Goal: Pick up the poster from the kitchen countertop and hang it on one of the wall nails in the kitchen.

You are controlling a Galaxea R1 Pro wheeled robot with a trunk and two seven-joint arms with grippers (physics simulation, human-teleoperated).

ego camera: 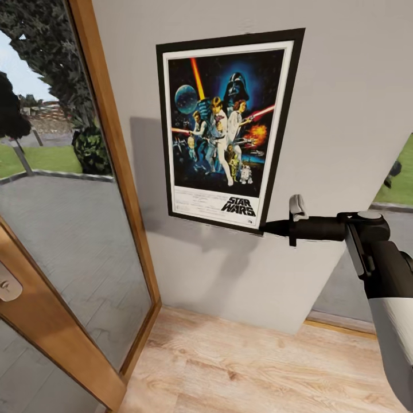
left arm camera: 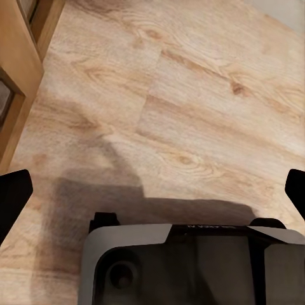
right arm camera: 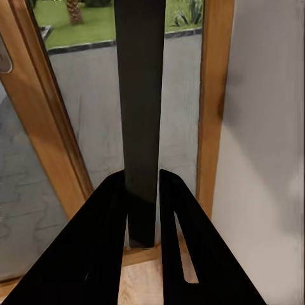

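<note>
The Star Wars poster (ego camera: 226, 126), black-framed with a white border, stands upright and slightly tilted against the light grey wall (ego camera: 344, 103). My right gripper (ego camera: 269, 228) is shut on its lower right corner, the arm reaching in from the right. In the right wrist view the poster's black edge (right arm camera: 140, 95) runs up from between the two dark fingers (right arm camera: 95, 241), which pinch it. My left gripper (left arm camera: 152, 190) hangs open over the wooden floor with nothing between its fingertips. The wall nail is hidden, and the kitchen countertop is out of view.
A glass door in a wooden frame (ego camera: 117, 172) stands just left of the poster, with a metal handle plate (ego camera: 8, 284) at the lower left. Light wood floor (ego camera: 241, 367) lies below. A second window opening (ego camera: 396, 189) sits at the right.
</note>
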